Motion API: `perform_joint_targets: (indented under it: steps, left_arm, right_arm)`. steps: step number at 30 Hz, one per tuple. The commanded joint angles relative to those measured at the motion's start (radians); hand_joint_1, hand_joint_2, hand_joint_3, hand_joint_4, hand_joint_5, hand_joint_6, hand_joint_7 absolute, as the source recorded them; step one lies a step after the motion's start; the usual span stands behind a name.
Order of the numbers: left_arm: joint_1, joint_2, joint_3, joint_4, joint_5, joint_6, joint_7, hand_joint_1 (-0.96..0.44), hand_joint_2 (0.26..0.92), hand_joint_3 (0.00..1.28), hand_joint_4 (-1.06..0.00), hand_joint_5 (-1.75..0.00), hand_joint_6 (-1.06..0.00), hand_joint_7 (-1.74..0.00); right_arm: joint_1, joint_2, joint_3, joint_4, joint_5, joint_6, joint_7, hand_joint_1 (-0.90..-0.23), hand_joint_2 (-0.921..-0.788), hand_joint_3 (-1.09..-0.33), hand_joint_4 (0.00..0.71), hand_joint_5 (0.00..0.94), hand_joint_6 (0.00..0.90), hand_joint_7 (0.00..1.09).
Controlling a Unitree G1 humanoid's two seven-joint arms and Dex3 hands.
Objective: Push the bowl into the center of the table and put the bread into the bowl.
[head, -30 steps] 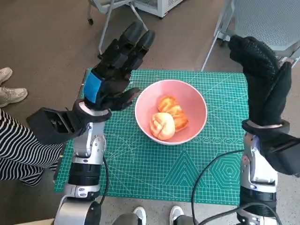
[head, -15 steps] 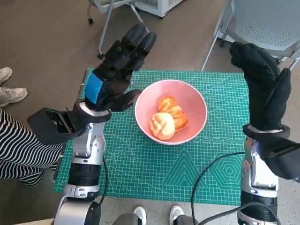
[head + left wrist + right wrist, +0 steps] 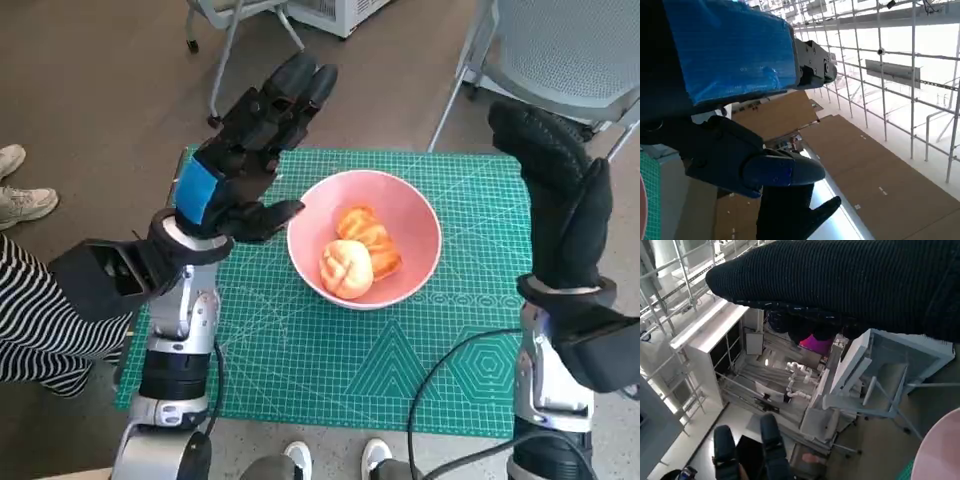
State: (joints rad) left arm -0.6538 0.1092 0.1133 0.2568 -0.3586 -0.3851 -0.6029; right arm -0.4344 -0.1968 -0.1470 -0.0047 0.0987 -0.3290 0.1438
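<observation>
A pink bowl (image 3: 412,228) stands near the middle of the green cutting mat (image 3: 330,350). Two golden bread rolls (image 3: 357,252) lie inside it. My left hand (image 3: 243,160) is raised above the mat's left side, fingers stretched out and together, holding nothing. My right hand (image 3: 558,195) is raised at the mat's right edge, fingers extended upward, holding nothing. In the left wrist view the blue-taped hand (image 3: 730,75) points up toward the ceiling. The right wrist view shows the glove (image 3: 850,285) across the top and a sliver of the bowl's rim (image 3: 945,452).
A grey mesh chair (image 3: 560,50) stands behind the table at the right. Chair legs on castors (image 3: 215,40) stand at the back left. A person in striped trousers (image 3: 40,310) and white shoes (image 3: 20,190) sits at the left. A black cable (image 3: 450,380) crosses the mat's near right corner.
Both hands stay raised. The bowl and bread have not moved.
</observation>
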Motion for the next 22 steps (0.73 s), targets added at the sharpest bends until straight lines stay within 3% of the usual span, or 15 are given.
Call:
perform_joint_targets:
  steps: [1, 22]
  left_arm:
    - [0.017, 0.012, 0.000, -0.009, 0.006, -0.008, 0.006, -0.58, 0.894, 0.37, -0.10, 0.00, -0.01, -0.41]
    - [0.048, 0.048, 0.031, -0.010, -0.025, 0.014, 0.010, -0.60, 0.920, 0.35, -0.07, 0.00, 0.00, -0.34]
  right_arm:
    - [0.037, 0.004, 0.011, -0.010, -0.020, 0.024, -0.011, -0.711, -0.921, -0.717, 0.213, 0.004, 0.085, 0.49]
    - [0.066, 0.005, 0.025, -0.035, -0.007, 0.036, 0.001, -0.702, -0.921, -0.731, 0.209, 0.000, 0.082, 0.50]
